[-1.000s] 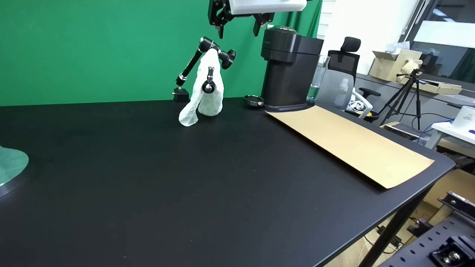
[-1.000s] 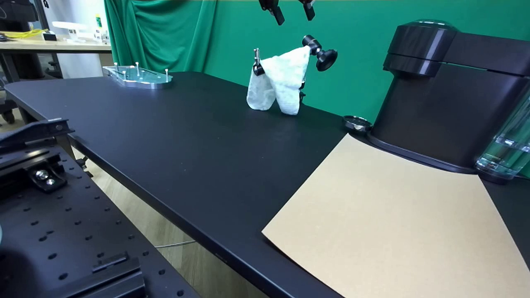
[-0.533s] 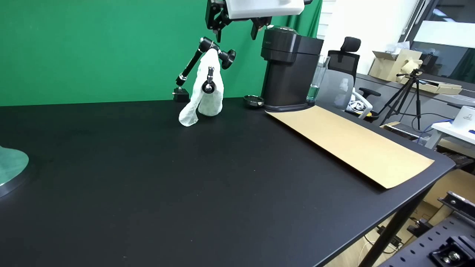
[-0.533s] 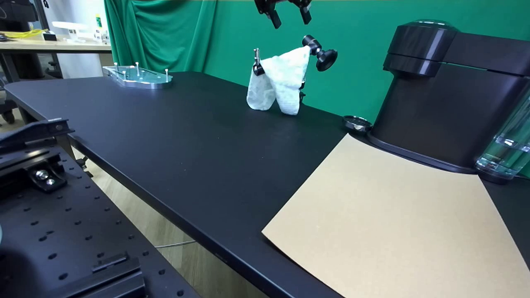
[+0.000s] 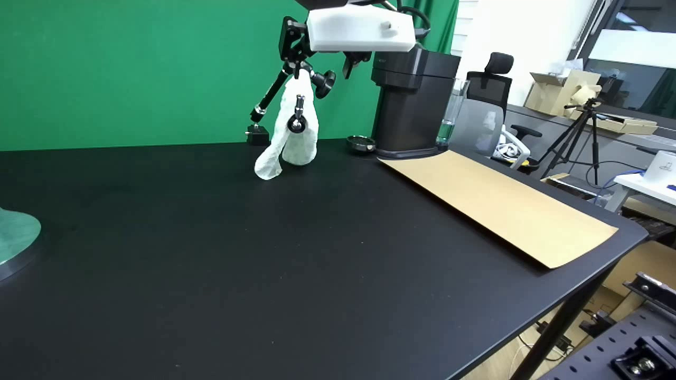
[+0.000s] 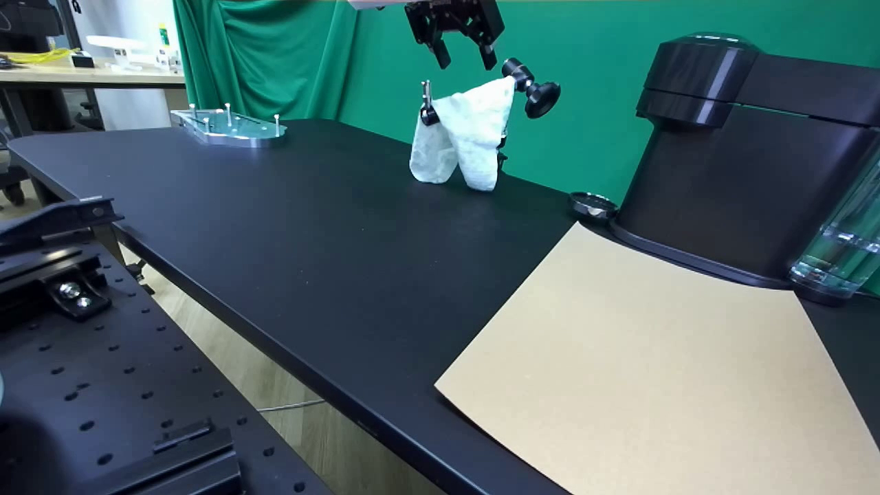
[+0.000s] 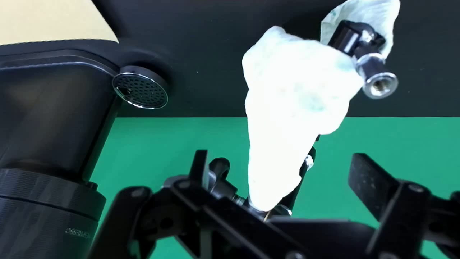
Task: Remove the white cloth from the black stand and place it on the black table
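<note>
Cloth (image 6: 479, 117) appears light and soft; recommend pinching its top, clear of the stand (image 5: 272, 94). Gripper (image 6: 466, 63) spread wide, holding nothing.

Your gripper (image 6: 467, 62) points downward in both exterior views, its fingers (image 7: 373, 189) spread well apart. Your arm's white section (image 5: 362, 30) sits nearly level above the fingertips.

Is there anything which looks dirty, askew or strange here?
In the wrist view, the white cloth shows faint greenish patches, perhaps stains. An edge of the tan sheet appears slightly lifted off the black table.
</note>
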